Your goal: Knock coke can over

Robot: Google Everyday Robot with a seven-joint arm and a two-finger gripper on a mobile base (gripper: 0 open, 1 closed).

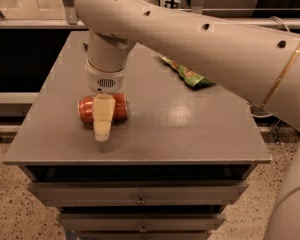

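— Where is the coke can (86, 109)?
— It lies on its side on the grey surface (190, 129), toward the front left.
— And the gripper (103, 124)?
— It hangs down right over the can and hides the can's middle.
— Is it squeezing the can?
— I cannot tell.
— Anything else?
— 1 green snack bag (187, 74) lies farther back on the right, well apart from the can.

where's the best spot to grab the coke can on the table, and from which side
Take the coke can across the middle of its body, from straight above. It lies on its side on the table, ends pointing left and right, so its curved flanks face front and back. The pincer sits over that middle.
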